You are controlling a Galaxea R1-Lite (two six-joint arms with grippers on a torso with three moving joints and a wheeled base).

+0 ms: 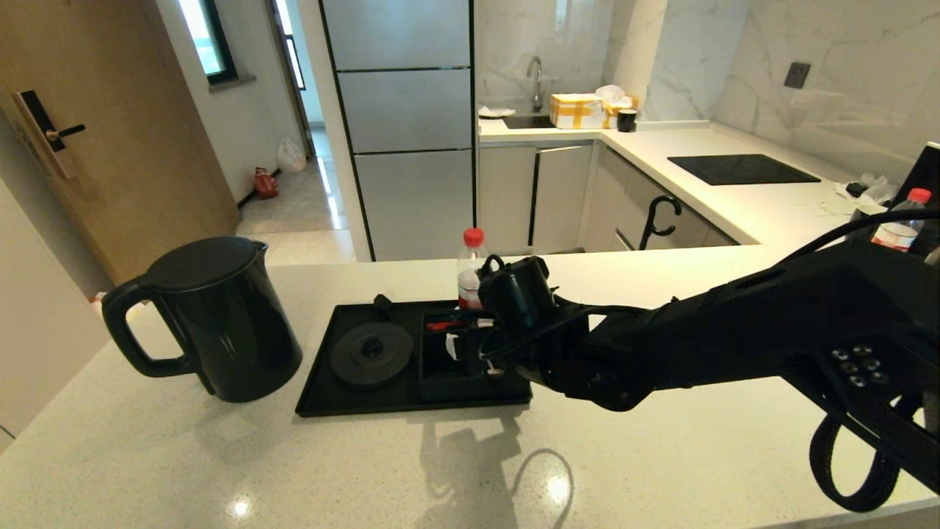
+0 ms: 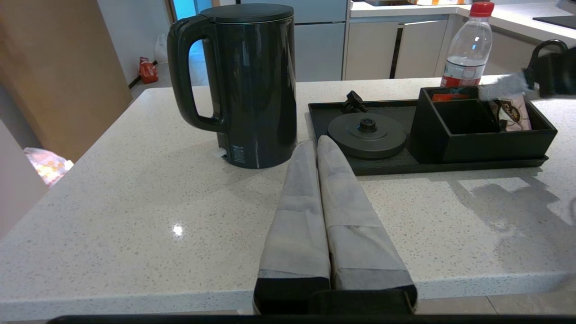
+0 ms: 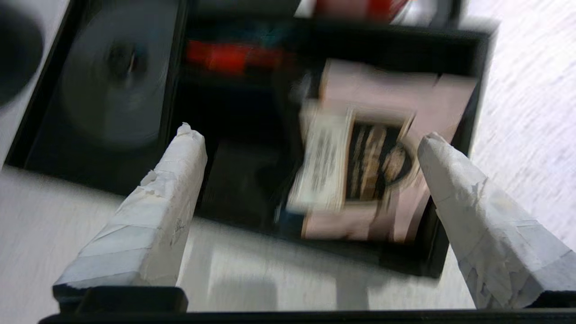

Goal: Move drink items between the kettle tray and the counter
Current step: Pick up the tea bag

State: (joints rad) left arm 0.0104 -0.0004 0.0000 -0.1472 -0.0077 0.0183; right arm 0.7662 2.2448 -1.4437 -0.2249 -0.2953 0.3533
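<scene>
The matte-black kettle stands upright, lid shut, on the speckled bench just left of the black tray, off its round base. A pale-pink sachet lies in the tray's right compartment.

Premises: a domestic kitchen in a home or apartment. Evidence: an L-shaped off-white speckled stone counter over pale handle-less base cabinets; a tall steel-grey multi-door refrigerator; a sink with a curved chrome tap at the far wall; a flush black glass hob; marble-look wall panels carrying a dark socket. A wooden entrance door with an electronic lock adjoins.
</scene>
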